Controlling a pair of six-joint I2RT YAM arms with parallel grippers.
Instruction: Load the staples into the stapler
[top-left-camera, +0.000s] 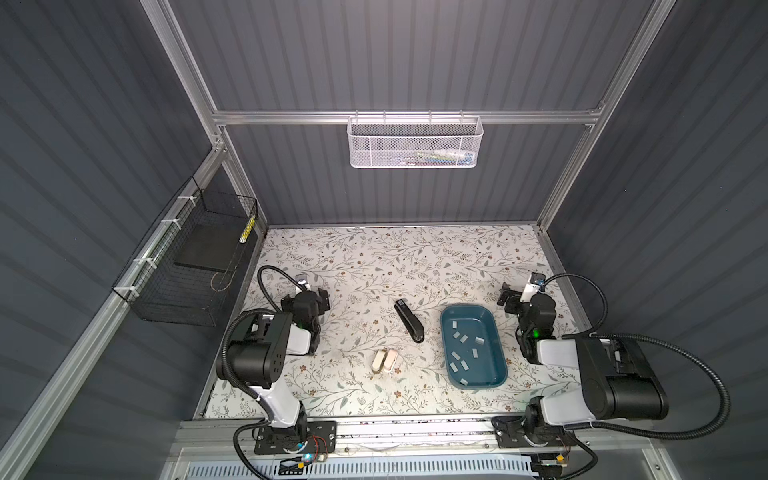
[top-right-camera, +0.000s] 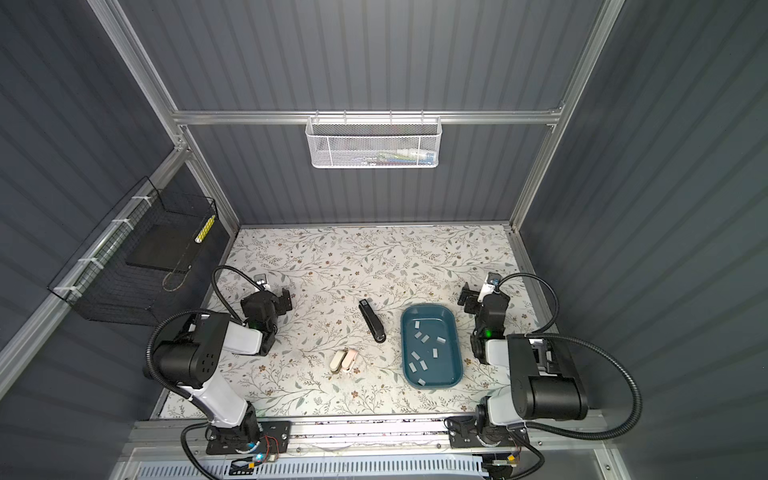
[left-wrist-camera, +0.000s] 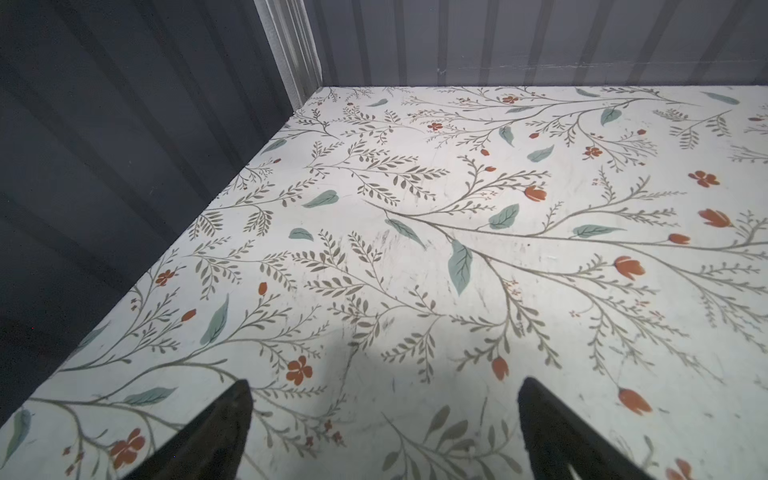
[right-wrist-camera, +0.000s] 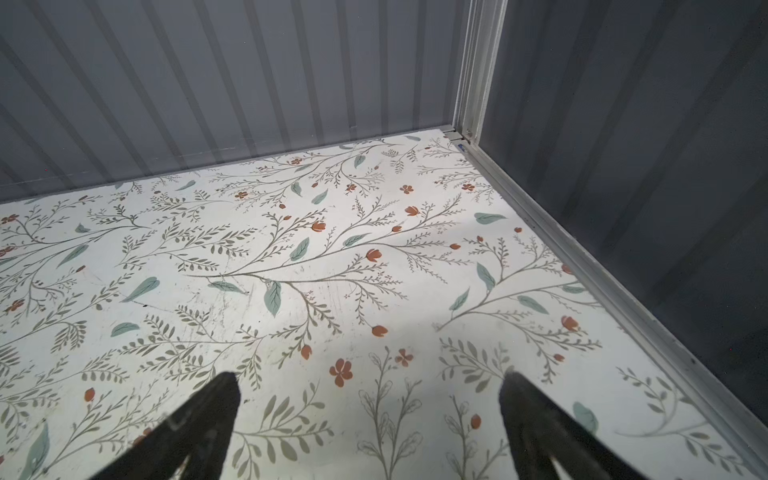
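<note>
White, leaf-printed worktop (top-left-camera: 374, 257) is carrying every item I am inspecting. I am finding the left gripper (top-left-camera: 326, 300) hovering near the worktop's left edge and the right gripper (top-left-camera: 505, 298) hovering near its right edge. Both wrist views are showing the fingers spread wide over bare print, left (left-wrist-camera: 386, 386) and right (right-wrist-camera: 370, 376), with nothing between them.

In both top views a teal tray (top-left-camera: 478, 322) (top-right-camera: 440, 324) is sitting close to the right edge, just beside the right arm. A black stapler (top-left-camera: 409, 320) (top-right-camera: 372, 321) is lying closed and slantwise near the middle of the worktop, just left of the tray and apart from it. Two small staplers, one cream (top-left-camera: 379, 360) and one pale pink (top-left-camera: 390, 360), are lying side by side towards the front edge.

I am noting the staples (top-left-camera: 464, 364) (top-right-camera: 424, 365) lying scattered on the tray floor as short pale grey strips, all inside the rim.
</note>
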